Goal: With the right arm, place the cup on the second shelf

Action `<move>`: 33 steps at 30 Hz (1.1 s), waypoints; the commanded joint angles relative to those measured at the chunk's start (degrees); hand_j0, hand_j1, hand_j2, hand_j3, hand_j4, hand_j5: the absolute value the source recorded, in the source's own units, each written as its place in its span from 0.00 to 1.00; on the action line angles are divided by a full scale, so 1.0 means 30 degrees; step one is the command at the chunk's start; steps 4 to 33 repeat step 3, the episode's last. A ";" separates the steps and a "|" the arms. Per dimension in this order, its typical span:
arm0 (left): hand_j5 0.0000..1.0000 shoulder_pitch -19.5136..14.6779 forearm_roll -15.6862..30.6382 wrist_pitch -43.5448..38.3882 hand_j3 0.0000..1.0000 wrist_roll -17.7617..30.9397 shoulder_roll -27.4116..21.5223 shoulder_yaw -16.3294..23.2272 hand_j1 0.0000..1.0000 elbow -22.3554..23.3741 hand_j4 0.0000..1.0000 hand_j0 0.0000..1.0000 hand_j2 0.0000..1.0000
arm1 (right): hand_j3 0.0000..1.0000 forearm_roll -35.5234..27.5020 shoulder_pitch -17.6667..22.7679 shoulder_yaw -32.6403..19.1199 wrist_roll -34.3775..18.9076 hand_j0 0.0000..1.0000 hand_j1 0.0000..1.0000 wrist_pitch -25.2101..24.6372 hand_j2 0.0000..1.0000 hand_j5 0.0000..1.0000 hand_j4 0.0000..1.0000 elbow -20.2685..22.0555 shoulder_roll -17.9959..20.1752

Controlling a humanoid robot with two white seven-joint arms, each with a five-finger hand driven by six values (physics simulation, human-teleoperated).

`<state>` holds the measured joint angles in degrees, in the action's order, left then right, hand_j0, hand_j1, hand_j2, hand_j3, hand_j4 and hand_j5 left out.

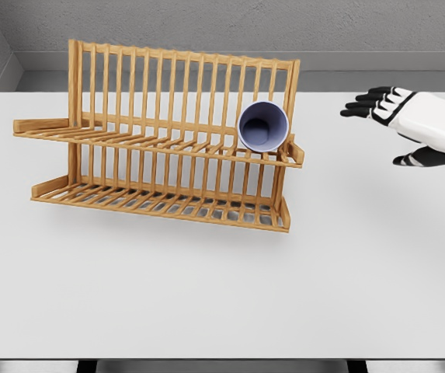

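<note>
A lavender-blue cup (263, 127) lies on its side on the upper shelf (152, 144) of a wooden two-tier dish rack (160, 132), at the shelf's right end, its mouth facing me. My right hand (393, 124) hovers over the table to the right of the rack, well apart from the cup. Its dark fingers (366, 102) are spread toward the left and hold nothing. The left arm does not show.
The rack stands on a white table (206, 295), with its lower shelf (160, 203) bare. A grey wall runs behind the table's far edge.
</note>
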<state>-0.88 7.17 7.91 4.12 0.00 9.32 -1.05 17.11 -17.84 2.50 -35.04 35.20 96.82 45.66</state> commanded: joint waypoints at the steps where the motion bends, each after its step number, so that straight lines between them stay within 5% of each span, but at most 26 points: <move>1: 1.00 0.0000 -0.0015 0.0000 1.00 0.0003 -0.0001 -0.0002 1.00 0.0000 1.00 1.00 1.00 | 1.00 -0.0108 0.0000 -0.0131 0.0012 1.00 1.00 -0.0065 1.00 1.00 1.00 0.0013 -0.0249; 33: 1.00 0.0000 -0.0015 0.0000 1.00 0.0003 -0.0001 -0.0002 1.00 0.0000 1.00 1.00 1.00 | 1.00 -0.0108 0.0000 -0.0131 0.0012 1.00 1.00 -0.0065 1.00 1.00 1.00 0.0013 -0.0249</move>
